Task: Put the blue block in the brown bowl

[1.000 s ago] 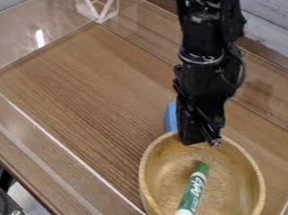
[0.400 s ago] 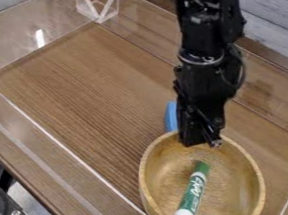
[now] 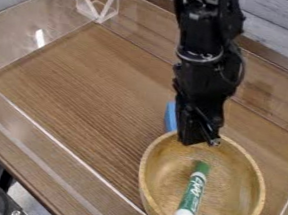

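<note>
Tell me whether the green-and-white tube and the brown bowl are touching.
Touching: the now view looks into the bowl from above, and the green-and-white tube lies inside, against its inner surface.

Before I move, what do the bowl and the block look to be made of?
Bowl: light tan wood, smooth with a slight sheen, judging by its warm color and thick rim. Block: matte blue, possibly foam or painted wood; too little shows to say.

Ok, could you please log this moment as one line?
black tool: at wide tan wooden bowl's rim | light-blue block: beside bowl, outside
</note>
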### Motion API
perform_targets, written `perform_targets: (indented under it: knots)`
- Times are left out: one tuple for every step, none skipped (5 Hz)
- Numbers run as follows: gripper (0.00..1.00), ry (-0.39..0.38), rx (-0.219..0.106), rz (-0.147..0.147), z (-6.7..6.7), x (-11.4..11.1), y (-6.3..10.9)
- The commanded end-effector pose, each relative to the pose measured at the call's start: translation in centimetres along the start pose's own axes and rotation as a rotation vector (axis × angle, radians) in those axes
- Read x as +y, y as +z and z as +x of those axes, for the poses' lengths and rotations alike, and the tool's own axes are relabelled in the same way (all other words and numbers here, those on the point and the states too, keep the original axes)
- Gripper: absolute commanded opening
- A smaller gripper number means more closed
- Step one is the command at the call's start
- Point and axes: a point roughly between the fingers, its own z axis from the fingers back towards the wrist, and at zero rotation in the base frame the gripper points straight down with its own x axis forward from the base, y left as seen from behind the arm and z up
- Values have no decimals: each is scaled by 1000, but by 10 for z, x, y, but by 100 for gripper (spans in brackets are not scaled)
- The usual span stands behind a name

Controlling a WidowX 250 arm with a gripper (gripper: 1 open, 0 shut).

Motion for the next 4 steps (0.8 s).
perform_targets:
  knots:
    - [0,-17,-50,34,4,3,20]
    - [0,-19,-56,42,2,6,25]
    - [0,-23,-62,47,-1,9,29]
    - [0,-26,-68,50,-3,13,33]
